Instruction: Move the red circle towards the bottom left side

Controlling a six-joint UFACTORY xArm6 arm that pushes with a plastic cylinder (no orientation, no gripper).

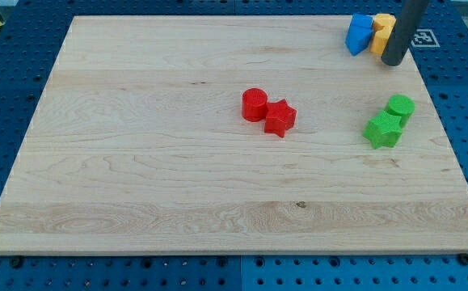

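The red circle (255,104) sits near the middle of the wooden board (137,162), touching a red star (280,118) at its lower right. My tip (394,62) is at the view's top right, far from the red circle, right beside the yellow block (382,32) and just right of the blue block (358,34).
A green circle (400,106) and a green star (383,129) sit together at the view's right. The blue and yellow blocks touch each other at the top right corner. A blue pegboard (7,73) surrounds the board.
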